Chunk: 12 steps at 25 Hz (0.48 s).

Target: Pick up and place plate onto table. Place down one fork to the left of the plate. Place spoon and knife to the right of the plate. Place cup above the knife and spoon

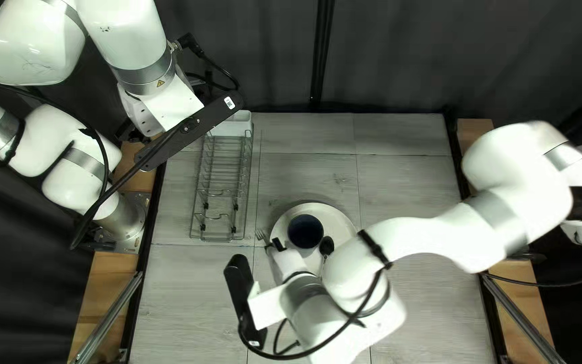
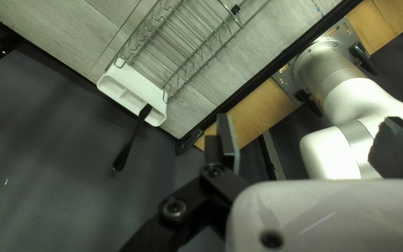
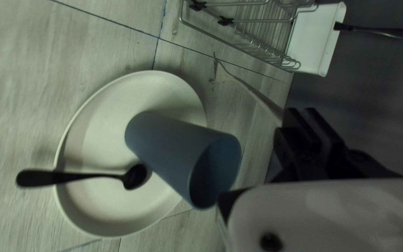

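The plate [image 1: 343, 226] lies on the tabletop [image 1: 409, 195], with the spoon [image 3: 135, 177] resting partly in it, its handle poking out over the plate's near rim. The blue cup [image 3: 173, 149] stands upright on the plate, just beside the spoon's bowl. At the plate's left side hangs the right gripper [image 1: 277, 245], its fingers clamped on the handle of the fork [image 3: 257, 98]; the fork is tilted, tines low, and whether they touch the tabletop I cannot tell. Farther off, left of the plate, sits the wire rack [image 1: 222, 182], with a white holder [image 3: 314, 39] at its far end and a dark utensil [image 3: 388, 32] leaning out of it. Well apart from the plate, far and left, is the left gripper [image 1: 170, 111], fingers spread wide apart
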Motion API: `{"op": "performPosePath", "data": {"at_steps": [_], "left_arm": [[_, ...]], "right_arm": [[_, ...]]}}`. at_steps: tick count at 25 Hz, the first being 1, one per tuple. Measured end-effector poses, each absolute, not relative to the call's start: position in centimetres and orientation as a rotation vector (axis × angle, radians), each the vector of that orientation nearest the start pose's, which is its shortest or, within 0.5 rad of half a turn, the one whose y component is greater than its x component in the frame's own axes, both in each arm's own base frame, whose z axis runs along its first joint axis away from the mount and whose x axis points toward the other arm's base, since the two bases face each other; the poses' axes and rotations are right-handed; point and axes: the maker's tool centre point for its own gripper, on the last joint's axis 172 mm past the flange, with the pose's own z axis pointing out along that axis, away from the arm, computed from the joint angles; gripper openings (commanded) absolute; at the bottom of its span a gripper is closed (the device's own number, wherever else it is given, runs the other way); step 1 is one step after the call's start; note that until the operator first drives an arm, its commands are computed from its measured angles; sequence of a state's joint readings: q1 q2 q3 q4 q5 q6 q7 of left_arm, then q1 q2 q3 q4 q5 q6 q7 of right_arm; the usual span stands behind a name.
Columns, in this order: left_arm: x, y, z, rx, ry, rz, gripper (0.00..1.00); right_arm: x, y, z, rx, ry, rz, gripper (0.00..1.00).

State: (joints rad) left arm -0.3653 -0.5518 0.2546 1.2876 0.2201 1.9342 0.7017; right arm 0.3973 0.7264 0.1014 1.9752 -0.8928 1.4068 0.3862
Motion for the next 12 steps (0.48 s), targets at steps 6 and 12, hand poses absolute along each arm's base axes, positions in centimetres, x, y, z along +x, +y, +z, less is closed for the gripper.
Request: {"op": "performPosePath", "data": {"at_steps": [6,12], "left_arm": [[26.1,4.5,42.8,-2.854,1.189,0.201,1.00],[26.1,4.5,42.8,-2.854,1.189,0.201,1.00]], "right_arm": [[67.7,9.8,18.9,2.276,0.325,0.214,0.00],[67.9,7.3,17.1,2.234,0.280,0.155,0.00]]}}
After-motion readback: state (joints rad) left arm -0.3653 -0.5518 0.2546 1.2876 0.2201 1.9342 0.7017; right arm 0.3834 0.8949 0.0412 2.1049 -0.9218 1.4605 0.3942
